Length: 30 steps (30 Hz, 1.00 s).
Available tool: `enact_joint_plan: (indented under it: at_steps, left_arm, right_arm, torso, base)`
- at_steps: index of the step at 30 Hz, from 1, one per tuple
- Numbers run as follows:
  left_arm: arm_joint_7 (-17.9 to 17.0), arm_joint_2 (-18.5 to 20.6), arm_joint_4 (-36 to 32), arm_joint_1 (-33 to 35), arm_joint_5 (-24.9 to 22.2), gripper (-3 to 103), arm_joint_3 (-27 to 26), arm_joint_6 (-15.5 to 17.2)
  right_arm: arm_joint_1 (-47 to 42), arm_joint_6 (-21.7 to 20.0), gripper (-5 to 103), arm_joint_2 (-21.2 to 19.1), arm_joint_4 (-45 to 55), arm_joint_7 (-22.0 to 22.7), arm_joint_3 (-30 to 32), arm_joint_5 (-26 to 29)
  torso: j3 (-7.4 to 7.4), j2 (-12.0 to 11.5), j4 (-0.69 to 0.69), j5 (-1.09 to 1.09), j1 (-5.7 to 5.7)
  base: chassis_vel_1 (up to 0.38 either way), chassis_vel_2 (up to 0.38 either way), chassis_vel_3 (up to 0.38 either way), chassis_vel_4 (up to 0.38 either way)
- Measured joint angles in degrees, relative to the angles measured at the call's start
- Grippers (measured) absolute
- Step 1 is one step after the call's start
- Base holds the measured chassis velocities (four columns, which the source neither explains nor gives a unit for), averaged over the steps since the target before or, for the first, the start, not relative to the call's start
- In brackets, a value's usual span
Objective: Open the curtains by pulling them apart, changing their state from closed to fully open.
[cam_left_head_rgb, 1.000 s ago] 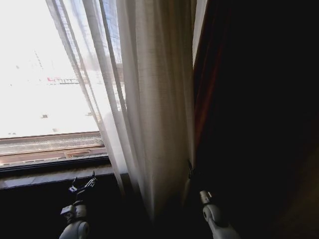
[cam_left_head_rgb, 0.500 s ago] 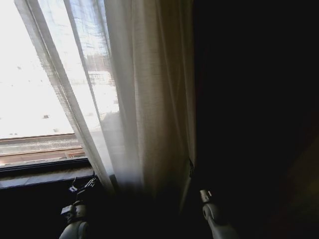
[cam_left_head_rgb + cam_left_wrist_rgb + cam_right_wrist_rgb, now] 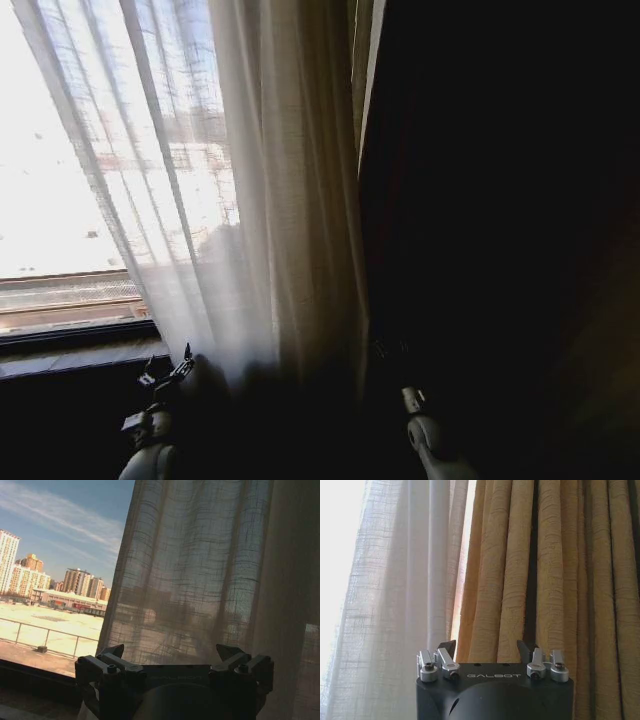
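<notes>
Sheer curtain (image 3: 200, 570) hangs just beyond left gripper's (image 3: 172, 655) parted jaws, untouched.

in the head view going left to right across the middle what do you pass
Bright bare window → sheer white curtain, spread thin at its left, bunched into thick folds at its right → dark heavy drape to the right edge. Low down, the left gripper sits under the sheer's left part, the right gripper under the drape.
</notes>
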Motion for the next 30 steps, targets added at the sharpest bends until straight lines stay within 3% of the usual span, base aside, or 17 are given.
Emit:
enact_joint_plan:
  at_steps: [1,5,8,20,30]
  left_arm:
    - [0.00,0.00,0.00,0.00,0.00,100,0.00,0.00]
    - [0.00,0.00,0.00,0.00,0.00,100,0.00,0.00]
    - [0.00,0.00,0.00,0.00,0.00,100,0.00,0.00]
    - [0.00,0.00,0.00,0.00,0.00,100,0.01,0.00]
    - [0.00,-0.01,0.00,0.00,0.00,100,0.01,0.00]
  right_arm:
    - [0.00,0.00,67,0.00,0.00,0.00,0.00,0.00]
    - [-1.35,-0.34,88,0.32,1.00,0.06,0.03,-2.69]
    - [-1.57,-0.86,97,0.82,1.50,1.42,-0.17,-3.80]
    - [-2.52,-2.20,100,1.06,4.65,1.37,-1.30,-5.35]
    - [-3.55,-1.96,100,2.10,5.85,1.62,-2.30,-6.03]
  torso:
    - [0.00,0.00,0.00,0.00,0.00]
    - [0.00,0.00,0.00,0.00,0.00]
    - [0.00,0.00,0.01,0.00,0.00]
    - [0.00,0.00,0.01,0.00,0.00]
    - [0.00,0.00,0.02,-0.02,0.00]
  base:
    - [0.000,0.000,0.000,0.000]
    - [0.000,0.000,0.000,0.000]
    - [0.000,0.000,0.000,0.000]
    - [0.045,0.042,-0.043,-0.046]
    - [0.217,0.211,-0.212,-0.214]
